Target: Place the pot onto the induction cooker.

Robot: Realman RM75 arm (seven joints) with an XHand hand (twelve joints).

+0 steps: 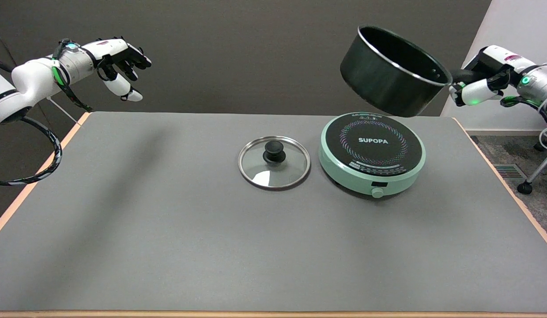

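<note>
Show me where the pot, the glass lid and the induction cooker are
pot (388, 81), head view, on its black outer wall.
glass lid (274, 162), head view, beside its black knob.
induction cooker (373, 140), head view, on its black top.

Pot (390, 77): black, empty, tilted with its opening toward the frame's upper right, suspended at upper right. Induction cooker (371, 152): round, mint-green body, black top, right of frame centre, directly below.

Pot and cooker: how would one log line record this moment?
right hand: holds pot by handle | pot: airborne, tilted, above cooker | lid: on table

A lab: bare grey test table (167, 229), plain dark wall (238, 53).
</note>
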